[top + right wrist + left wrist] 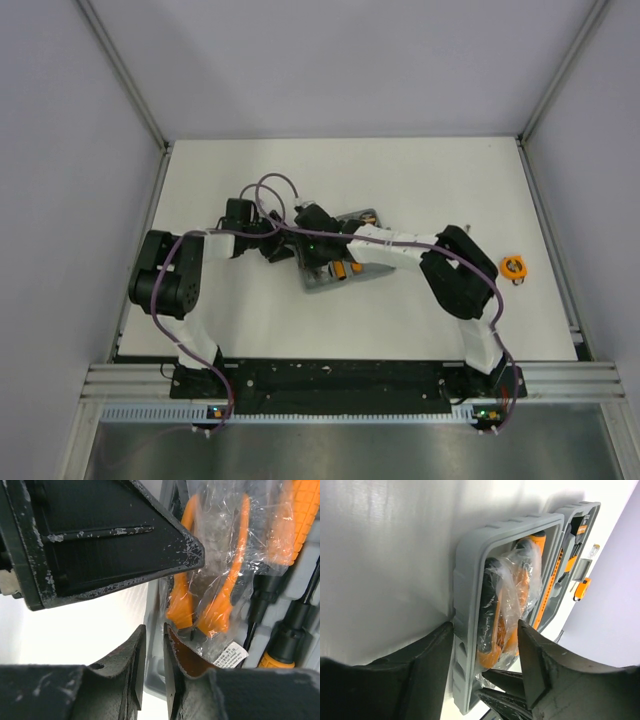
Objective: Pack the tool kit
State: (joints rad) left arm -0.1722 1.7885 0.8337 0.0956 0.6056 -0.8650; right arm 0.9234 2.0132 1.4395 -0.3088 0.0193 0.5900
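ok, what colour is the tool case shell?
Grey; the case shows best in the left wrist view.

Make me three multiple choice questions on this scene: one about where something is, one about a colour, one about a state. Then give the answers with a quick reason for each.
1. Where does the tape measure lie relative to the case?
A. Inside it
B. On the table, to its right and apart from it
C. On top of its lid

2. What colour is the case's shell?
A. Blue
B. Grey
C. Red

3. What state is the case in?
A. Shut and latched
B. Upside down
C. Open, with the pliers lying inside in a clear bag

Answers:
1 B: the top view shows it alone on the table, well to the right of the case.
2 B: the left wrist view shows a grey rim and grey walls.
3 C: both wrist views look into the open case at the pliers wrapped in clear plastic.
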